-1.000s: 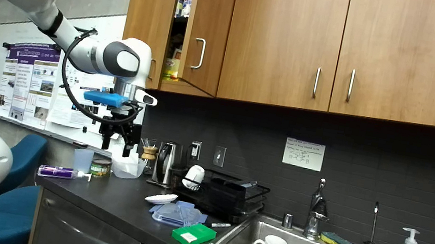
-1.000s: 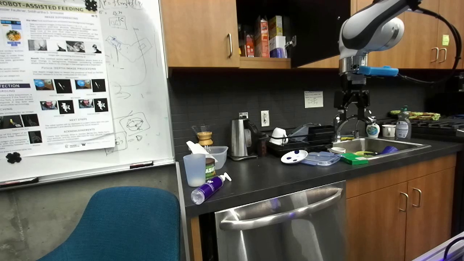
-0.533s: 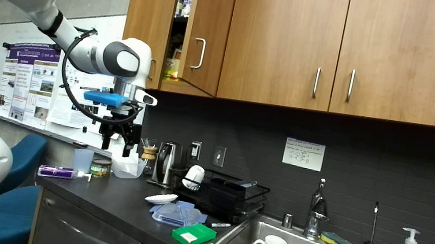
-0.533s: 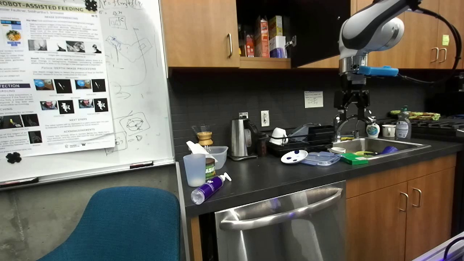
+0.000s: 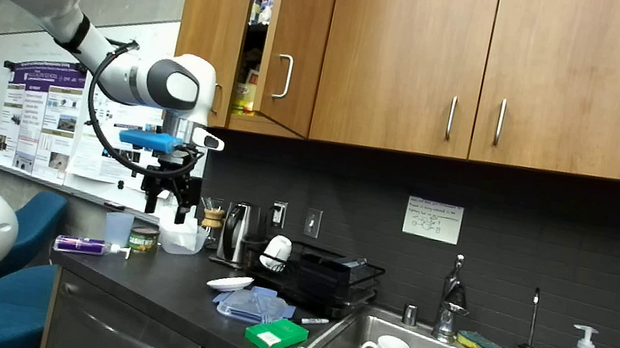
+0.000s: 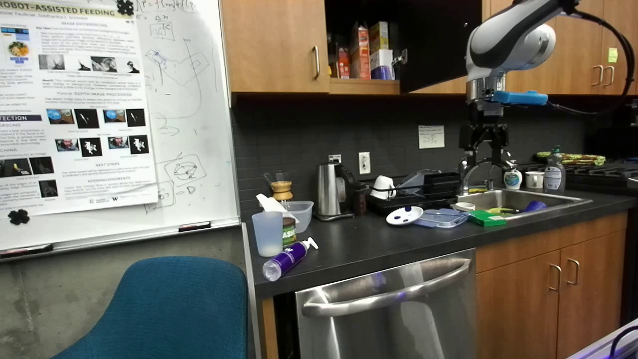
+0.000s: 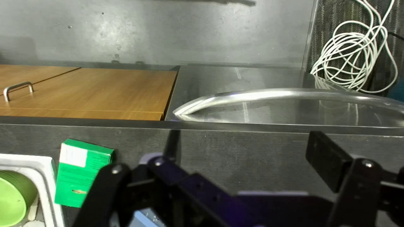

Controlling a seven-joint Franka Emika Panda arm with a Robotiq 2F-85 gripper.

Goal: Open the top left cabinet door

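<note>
Honey-brown, the top left cabinet door (image 5: 213, 23) is closed. Lower than it, we hold the gripper (image 5: 165, 212) spread wide, empty.

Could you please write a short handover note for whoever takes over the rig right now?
Gripper: open, holding nothing, pointing down over the counter.
Leftmost upper door: shut, handle near its right edge.
Next upper door: open. The gripper touches neither.
Done: the next door stands open; the leftmost does not.
Left: likely opening the leftmost, if that is the one meant.
</note>
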